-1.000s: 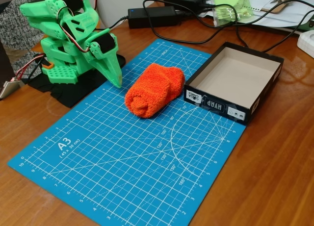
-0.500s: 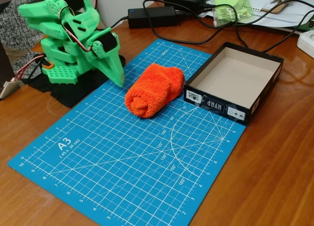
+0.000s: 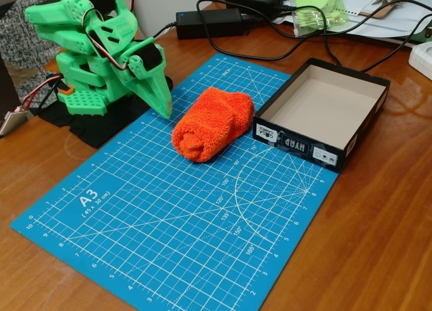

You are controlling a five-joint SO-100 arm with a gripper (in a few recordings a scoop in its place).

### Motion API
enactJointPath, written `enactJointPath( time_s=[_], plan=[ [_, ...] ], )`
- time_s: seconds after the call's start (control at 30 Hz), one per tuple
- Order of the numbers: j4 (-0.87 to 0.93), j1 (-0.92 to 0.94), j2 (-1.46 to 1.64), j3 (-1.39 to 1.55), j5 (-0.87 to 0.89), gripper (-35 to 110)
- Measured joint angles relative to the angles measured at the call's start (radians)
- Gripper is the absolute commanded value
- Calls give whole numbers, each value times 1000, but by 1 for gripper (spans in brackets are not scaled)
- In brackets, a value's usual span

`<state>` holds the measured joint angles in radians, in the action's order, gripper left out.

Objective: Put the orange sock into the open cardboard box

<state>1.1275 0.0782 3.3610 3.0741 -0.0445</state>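
The green arm [image 3: 94, 54] sits folded at the upper left of the fixed view, on a black base on the wooden tabletop [image 3: 378, 230]. Its pincer [image 3: 162, 107] points down and to the right, the tip just above the upper left part of the blue cutting mat [image 3: 175, 216]. The two fingers look pressed together into one green wedge with nothing between them, though the angle shows no clear gap line.

The orange sock [image 3: 212, 124] lies on the mat just to the right of the pincer tip, near it but not touching. It is a fluffy rolled bundle, lying at a slant, with its rolled end toward the camera.

The open cardboard box [image 3: 368, 105] stands further right, on the far side of the sock from the pincer. Its near short side, black with white label marks, rests on the right part of the mat, and its left corner is just beside the sock. Whether the two touch cannot be told. The inside of the box is plain beige.

Behind the pincer and the mat, a black power brick [image 3: 209, 22] and its cables [image 3: 283, 41] lie on the tabletop, with papers [image 3: 378, 14] at the top right.
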Motion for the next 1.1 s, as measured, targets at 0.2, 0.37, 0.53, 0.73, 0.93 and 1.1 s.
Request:
enactJointPath(
  time_s=[0.2, 0.37, 0.53, 0.73, 0.93, 1.1],
  plan=[
    [-21, -32, -339, -227, -31, 1],
    [49, -77, -721, -558, -61, 23],
    [-43, -67, -899, -560, -204, 40],
    [-250, -23, -997, -396, -368, 48],
    [-359, -18, -1106, -373, -377, 46],
    [-414, -18, -1186, -380, -370, 9]
  ],
)
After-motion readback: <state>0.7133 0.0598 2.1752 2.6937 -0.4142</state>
